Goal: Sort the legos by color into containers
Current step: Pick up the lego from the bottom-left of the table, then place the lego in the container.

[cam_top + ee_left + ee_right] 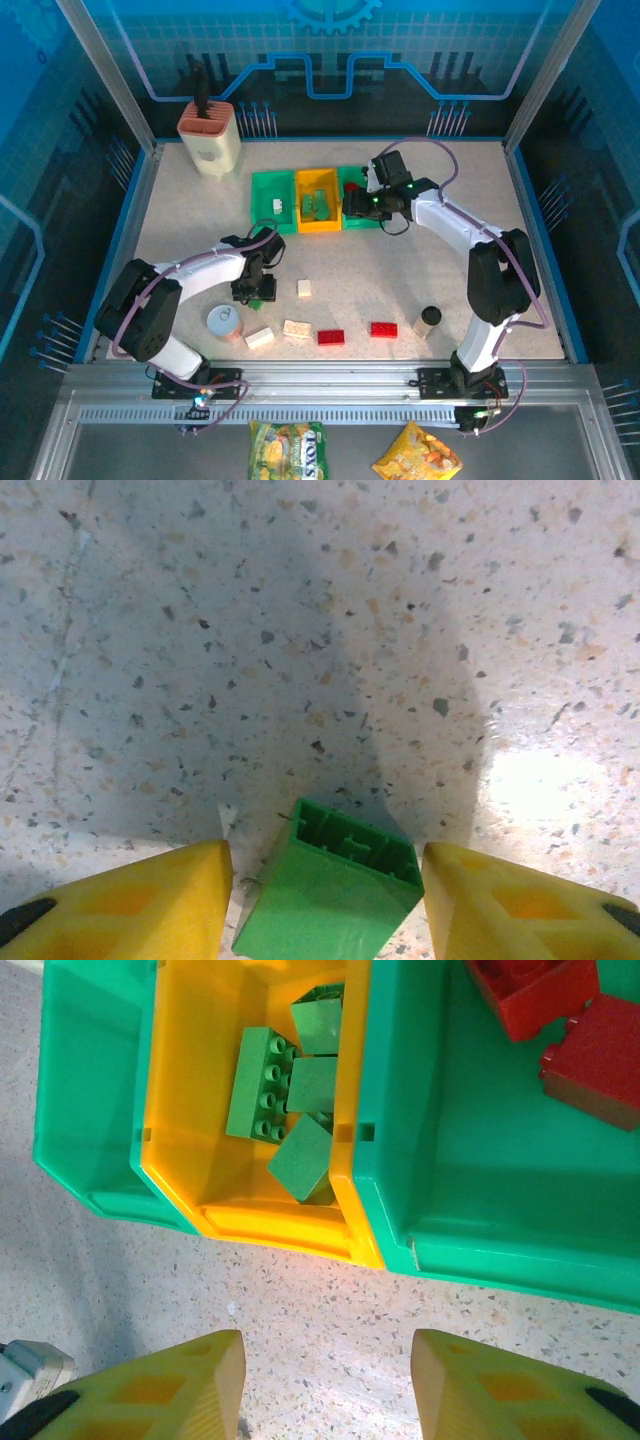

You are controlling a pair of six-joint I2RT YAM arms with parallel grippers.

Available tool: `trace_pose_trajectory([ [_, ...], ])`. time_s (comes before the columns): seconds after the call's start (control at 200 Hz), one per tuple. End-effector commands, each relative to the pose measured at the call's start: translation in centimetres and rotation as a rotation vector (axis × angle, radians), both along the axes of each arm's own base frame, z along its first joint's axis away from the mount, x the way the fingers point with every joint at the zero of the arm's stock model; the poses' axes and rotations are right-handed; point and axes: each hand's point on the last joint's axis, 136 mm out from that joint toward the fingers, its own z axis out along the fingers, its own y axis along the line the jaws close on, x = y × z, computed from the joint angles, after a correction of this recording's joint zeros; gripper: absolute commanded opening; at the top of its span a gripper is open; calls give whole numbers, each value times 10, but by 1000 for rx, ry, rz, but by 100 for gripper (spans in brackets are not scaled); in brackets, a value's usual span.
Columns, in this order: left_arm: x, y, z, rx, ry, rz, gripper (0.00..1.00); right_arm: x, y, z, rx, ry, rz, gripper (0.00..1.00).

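Note:
My left gripper (pixel 326 905) is low over the speckled table, closing on a green lego (pixel 322 895) that sits skewed between the yellow fingers; from above, this gripper (pixel 255 289) is left of centre. The containers stand in a row at the back: a green bin (pixel 262 182), a yellow bin (pixel 318 228) and another green bin (pixel 352 224). My right gripper (pixel 328 1390) hangs open and empty over the right green bin. Several green legos (pixel 290 1110) lie in the yellow bin (pixel 190 1080), red legos (pixel 560 1020) in the right green bin (pixel 470 1160). Loose on the table are white legos (pixel 304 288) (pixel 297 328) (pixel 260 338) and red legos (pixel 331 337) (pixel 383 328).
A round silver can (pixel 224 322) stands beside the left arm, close to the near white lego. A small black-capped cylinder (pixel 430 320) stands at the front right. A beige knife block (pixel 210 140) sits in the back left corner. Metal frame posts line the table's edges.

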Motion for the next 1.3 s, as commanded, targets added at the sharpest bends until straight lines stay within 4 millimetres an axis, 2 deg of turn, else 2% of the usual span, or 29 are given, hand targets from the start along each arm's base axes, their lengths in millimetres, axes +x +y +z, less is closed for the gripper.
trace_pose_trajectory([
  [0.0,-6,-2,-6,-17,35,-14,52,-5,-4,13,19,-10,-9,48],
  [0.43,-3,0,0,-11,20,-7,41,-8,-7,16,12,-15,-14,48],
  [0.71,11,-7,14,-36,-30,6,38,-12,-14,20,-4,-20,-18,48],
  [0.92,32,-16,33,-65,-84,14,38,-15,-29,28,-16,-32,-35,48],
  [1.116,57,-28,53,-109,-136,14,37,-24,-53,34,-41,-43,-68,48],
  [1.296,92,-45,76,-157,-196,4,37,-32,-76,40,-56,-48,-106,48],
])
